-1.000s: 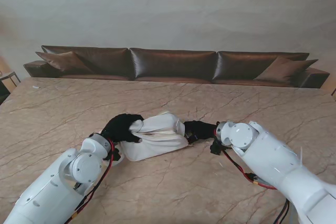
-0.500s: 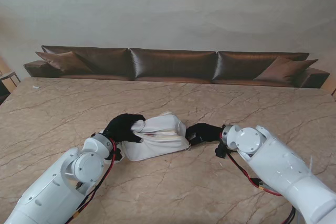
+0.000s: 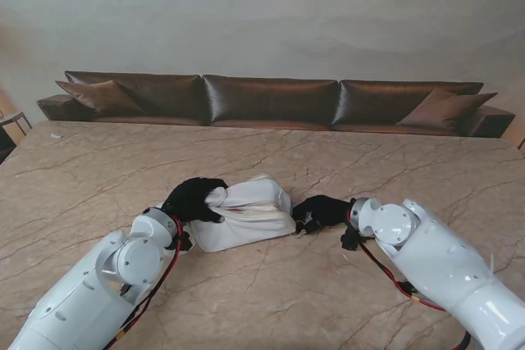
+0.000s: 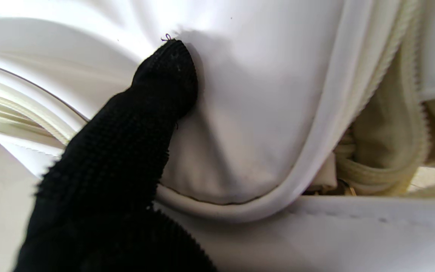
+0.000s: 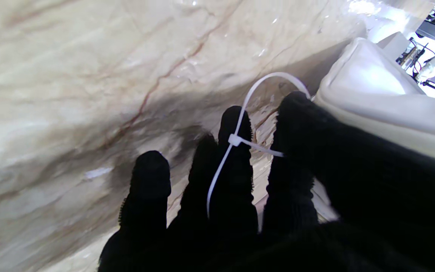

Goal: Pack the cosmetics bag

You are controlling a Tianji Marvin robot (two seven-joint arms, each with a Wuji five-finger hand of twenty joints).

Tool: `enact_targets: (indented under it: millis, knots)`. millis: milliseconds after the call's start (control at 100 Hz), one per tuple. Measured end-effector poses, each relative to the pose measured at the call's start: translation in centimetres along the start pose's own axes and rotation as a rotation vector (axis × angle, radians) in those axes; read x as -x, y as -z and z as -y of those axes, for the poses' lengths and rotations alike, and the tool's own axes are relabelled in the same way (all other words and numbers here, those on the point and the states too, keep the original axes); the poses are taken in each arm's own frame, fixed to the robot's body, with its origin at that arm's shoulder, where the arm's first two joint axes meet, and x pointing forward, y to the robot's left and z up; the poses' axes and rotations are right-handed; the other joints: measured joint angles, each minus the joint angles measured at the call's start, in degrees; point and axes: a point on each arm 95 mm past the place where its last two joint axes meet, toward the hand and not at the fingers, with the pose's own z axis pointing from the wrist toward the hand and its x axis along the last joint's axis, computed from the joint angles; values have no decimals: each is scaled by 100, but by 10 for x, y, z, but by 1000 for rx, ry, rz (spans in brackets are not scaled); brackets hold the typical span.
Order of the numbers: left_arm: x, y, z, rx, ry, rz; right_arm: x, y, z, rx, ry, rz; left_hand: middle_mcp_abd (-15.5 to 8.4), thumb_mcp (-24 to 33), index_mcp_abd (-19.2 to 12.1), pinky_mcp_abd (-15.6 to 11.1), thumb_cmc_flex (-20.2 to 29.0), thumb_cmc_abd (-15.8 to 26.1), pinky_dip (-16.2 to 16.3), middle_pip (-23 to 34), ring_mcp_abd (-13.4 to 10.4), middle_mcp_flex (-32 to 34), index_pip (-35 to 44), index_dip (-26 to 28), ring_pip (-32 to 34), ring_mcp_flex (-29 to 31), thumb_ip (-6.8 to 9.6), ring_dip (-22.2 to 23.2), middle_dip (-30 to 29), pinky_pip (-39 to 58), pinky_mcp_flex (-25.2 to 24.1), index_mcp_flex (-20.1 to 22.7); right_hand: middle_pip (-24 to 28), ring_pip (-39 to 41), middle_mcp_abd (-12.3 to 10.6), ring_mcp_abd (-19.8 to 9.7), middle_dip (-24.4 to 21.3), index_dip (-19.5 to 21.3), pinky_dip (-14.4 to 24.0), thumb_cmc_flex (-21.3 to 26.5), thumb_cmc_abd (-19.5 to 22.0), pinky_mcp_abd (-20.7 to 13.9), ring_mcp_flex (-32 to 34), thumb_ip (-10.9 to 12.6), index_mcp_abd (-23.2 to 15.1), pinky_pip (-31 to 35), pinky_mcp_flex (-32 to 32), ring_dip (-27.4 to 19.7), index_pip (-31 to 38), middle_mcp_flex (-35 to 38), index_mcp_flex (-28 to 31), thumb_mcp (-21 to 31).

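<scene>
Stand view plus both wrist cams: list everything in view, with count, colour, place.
cosmetics bag: 1, white, table centre, between the hands
zip tie: 1, white loop, at the right fingers beside the bag's end
table: 1, beige marble
sofa: 1, brown, past the table's far edge
left hand: black glove, gripping the bag's left end
right hand: black glove, at the bag's right end; grip unclear

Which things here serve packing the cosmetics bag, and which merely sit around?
Job:
white cosmetics bag
left robot hand, gripping the bag
right robot hand
white zip-tie loop at the right fingers

Around:
marble table
brown sofa
</scene>
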Motion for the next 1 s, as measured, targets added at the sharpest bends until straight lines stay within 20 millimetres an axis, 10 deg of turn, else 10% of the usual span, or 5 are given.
enact_targets:
  millis: [90, 380, 680, 1000]
  knots:
    - [0, 0, 0, 1, -1, 4, 2, 5, 3, -30, -122, -6, 0, 0, 0, 0, 0, 0, 13, 1, 0, 0, 3, 0, 1, 0, 0, -2, 0, 0, 0, 0, 77, 622, 31, 819, 255, -7, 0, 179, -1, -90, 742, -5, 55, 519, 110, 280, 10, 204, 288, 164]
    - [0, -3, 1, 9, -6, 29, 18, 23, 14, -18, -481, -24, 0, -42, -1, -59, 0, 0, 27, 1, -7, 1, 96, -236, 1, 3, 0, -141, -149, 65, 133, 0, 139, 1403, 240, 1183, 445, -243, 205, 65, 166, 163, 1017, 17, 378, 818, 383, 1000, 56, 417, 357, 222]
    - [1, -7, 1, 0, 20, 48, 23, 29, 21, -3, -601, -27, 0, -242, -1, -143, 69, 0, 429, 1, -7, 7, 169, -501, 51, 71, 4, -267, -303, 192, 211, 0, 411, 1552, 254, 1121, 348, -34, 232, -598, 1023, -150, 1069, 375, 424, 856, 422, 1268, -82, 412, 356, -1076]
    - [2, -6, -1, -13, 34, 47, 19, 17, 32, 73, -718, -60, 14, -323, 17, -146, 133, 0, 591, 57, -7, 8, 187, -516, 246, 72, 89, -394, -331, 223, 322, 0, 596, 1839, 363, 955, 309, -629, 232, -146, 786, -348, 1237, 19, 524, 957, 649, 1281, 44, 425, 356, -741]
